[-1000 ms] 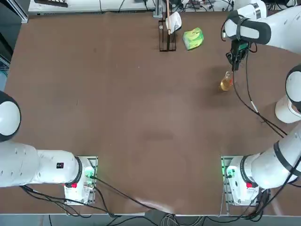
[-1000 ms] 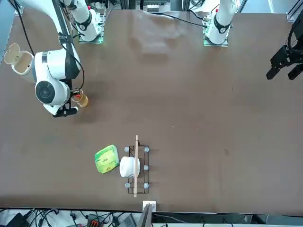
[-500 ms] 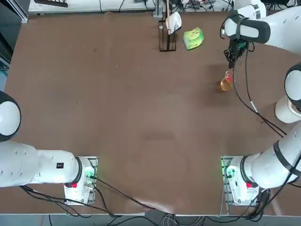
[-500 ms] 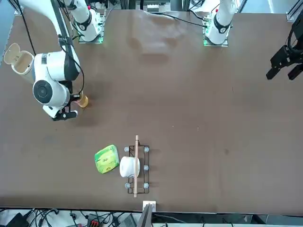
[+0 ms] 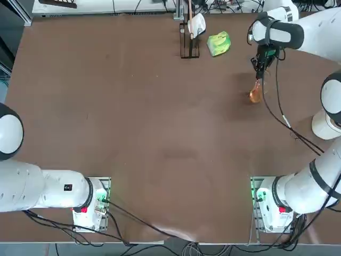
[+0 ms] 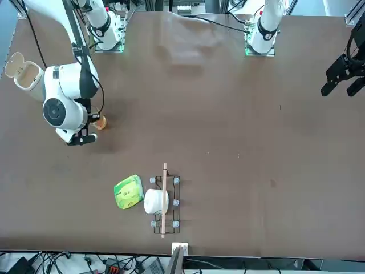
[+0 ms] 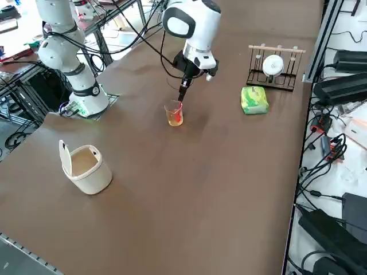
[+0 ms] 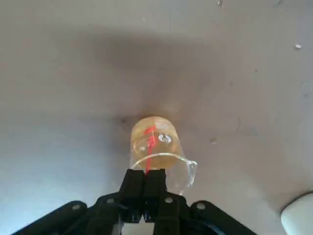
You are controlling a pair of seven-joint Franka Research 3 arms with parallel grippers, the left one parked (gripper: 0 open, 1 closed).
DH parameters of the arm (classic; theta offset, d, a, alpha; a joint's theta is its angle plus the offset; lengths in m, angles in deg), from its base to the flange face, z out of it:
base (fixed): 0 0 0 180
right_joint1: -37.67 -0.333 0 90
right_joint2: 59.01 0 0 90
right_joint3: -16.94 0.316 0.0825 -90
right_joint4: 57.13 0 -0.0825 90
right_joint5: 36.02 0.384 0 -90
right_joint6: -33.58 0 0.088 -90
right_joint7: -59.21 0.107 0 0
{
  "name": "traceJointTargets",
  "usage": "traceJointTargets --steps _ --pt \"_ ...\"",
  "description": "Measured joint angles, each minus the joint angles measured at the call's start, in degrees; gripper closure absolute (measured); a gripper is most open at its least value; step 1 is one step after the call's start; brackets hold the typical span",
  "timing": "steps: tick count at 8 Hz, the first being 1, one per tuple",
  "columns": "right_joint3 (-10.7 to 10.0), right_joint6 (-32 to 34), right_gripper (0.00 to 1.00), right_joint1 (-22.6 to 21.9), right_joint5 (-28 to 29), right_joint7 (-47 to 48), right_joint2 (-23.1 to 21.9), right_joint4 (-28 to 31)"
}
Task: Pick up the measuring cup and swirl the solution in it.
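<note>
Shifted measuring cup (image 8: 157, 142), pinched in right gripper (image 8: 145, 172)

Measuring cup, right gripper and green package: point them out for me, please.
Measuring cup (image 8: 147, 139): right wrist view, on its side wall, lower part.
Right gripper (image 8: 145, 174): right wrist view, at its shut fingertips, over the cup's rim.
Green package (image 7: 253, 100): right side view, middle of its upper face.
</note>
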Motion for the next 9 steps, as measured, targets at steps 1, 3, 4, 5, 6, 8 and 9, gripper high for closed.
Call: traceJointTargets --steps 1,3,4,5,6,8,9 --pt "0.00 0.98 0.98 -0.06 0.03 0.52 0.00 0.03" --pt "0.02 1.65 0.98 -0.57 -0.11 2.64 0.02 0.29" --pt "0.02 1.67 0.98 -0.94 -0.98 3.16 0.03 0.34" --pt "0.04 1.69 0.98 -1.45 -3.10 3.33 0.03 0.34" --pt "0.05 1.74 0.98 -2.39 -5.50 4.37 0.03 0.34" --pt "0.13 1.94 0.98 -4.70 -9.58 8.55 0.03 0.34" --pt "0.16 2.18 0.98 -5.88 -10.77 10.73 0.03 0.35"
